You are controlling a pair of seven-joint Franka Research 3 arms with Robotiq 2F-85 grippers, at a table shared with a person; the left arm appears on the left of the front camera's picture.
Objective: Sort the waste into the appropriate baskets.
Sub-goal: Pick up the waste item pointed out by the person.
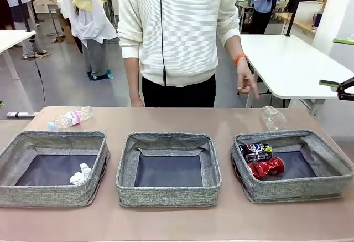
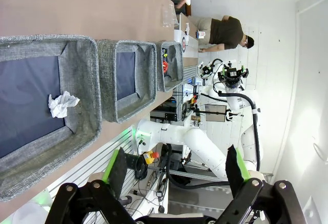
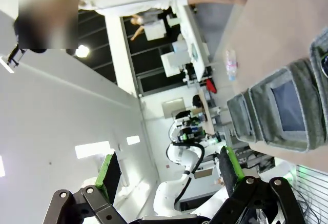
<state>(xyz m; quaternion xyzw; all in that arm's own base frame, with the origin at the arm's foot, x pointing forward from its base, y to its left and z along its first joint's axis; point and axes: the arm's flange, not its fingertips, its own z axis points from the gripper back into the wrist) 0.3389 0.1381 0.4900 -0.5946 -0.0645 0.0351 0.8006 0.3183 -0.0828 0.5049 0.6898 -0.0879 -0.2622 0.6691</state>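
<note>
Both tools were released and gripped nothing: the left tool [image 2: 174,157] and the right tool [image 3: 167,160] each showed spread fingers with only air between them, well back from the waste.

The paper ball [image 1: 81,174] lay in the left basket [image 1: 55,137]. The dark blue can [image 1: 257,152] and the red can [image 1: 266,168] lay touching in the right basket [image 1: 332,159]. The middle basket [image 1: 168,138] held nothing. Two pieces were not yet sorted, and both sat on the surface [image 1: 166,117] behind the baskets: the bottle [image 1: 70,118], on its side near the left basket's far corner, and the clear plastic cup [image 1: 273,117], just beyond the right basket's far wall.

The bottle was probably the first hazard. Lying round and loose, it could roll off toward the left edge if one finger touched it before the other. The cup seemed to lie tipped over, though its clear wall made that hard to judge. A thin cup could buckle or squirt out under a firm pinch. Reaching either piece meant passing over soft basket walls, which a low finger could snag and drag. The person's hand [image 1: 246,81] hung near the far edge by the cup, so a reach there risked contact.
</note>
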